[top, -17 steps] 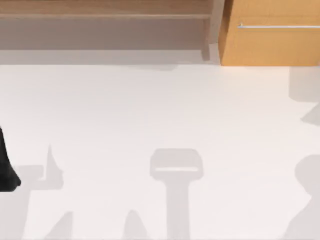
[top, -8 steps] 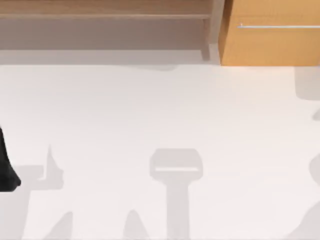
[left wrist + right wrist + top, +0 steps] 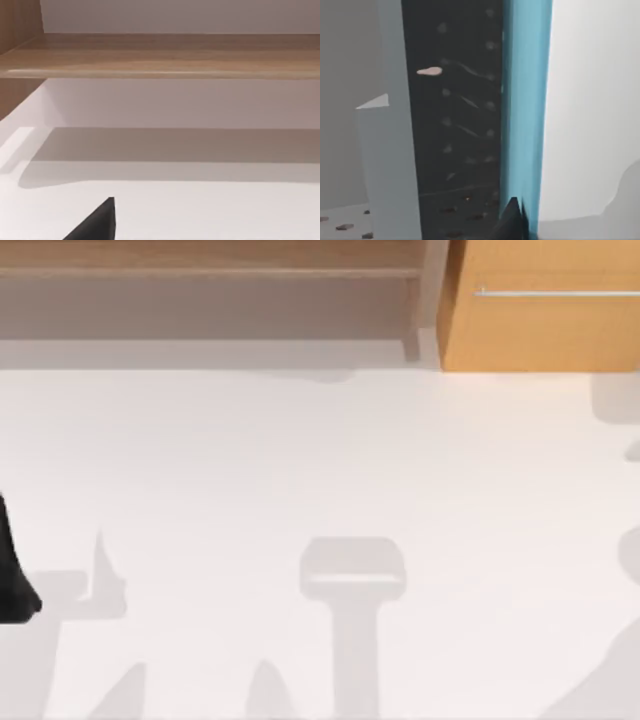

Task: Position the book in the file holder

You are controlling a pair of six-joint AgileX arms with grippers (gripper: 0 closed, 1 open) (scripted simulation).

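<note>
The book [image 3: 525, 100] stands upright against the file holder [image 3: 450, 130], just before the right claw [image 3: 512, 220]; its grip I cannot tell. Left claw [image 3: 15, 570] idles at the worktop's [image 3: 320, 460] left edge. An early release might tip the book out

The white surface [image 3: 320, 460] is lying open across its whole middle, offering broad passage from left to right. Along the far edge a wooden shelf [image 3: 210, 270] and an orange cabinet [image 3: 540, 330] are walling off the back. At the left edge a black arm part [image 3: 12, 570] is intruding slightly. In the right wrist view, a blue edge [image 3: 525, 100] is standing against a dark perforated panel [image 3: 455, 125], with a grey wall [image 3: 390, 150] flanking the panel's other side.
</note>
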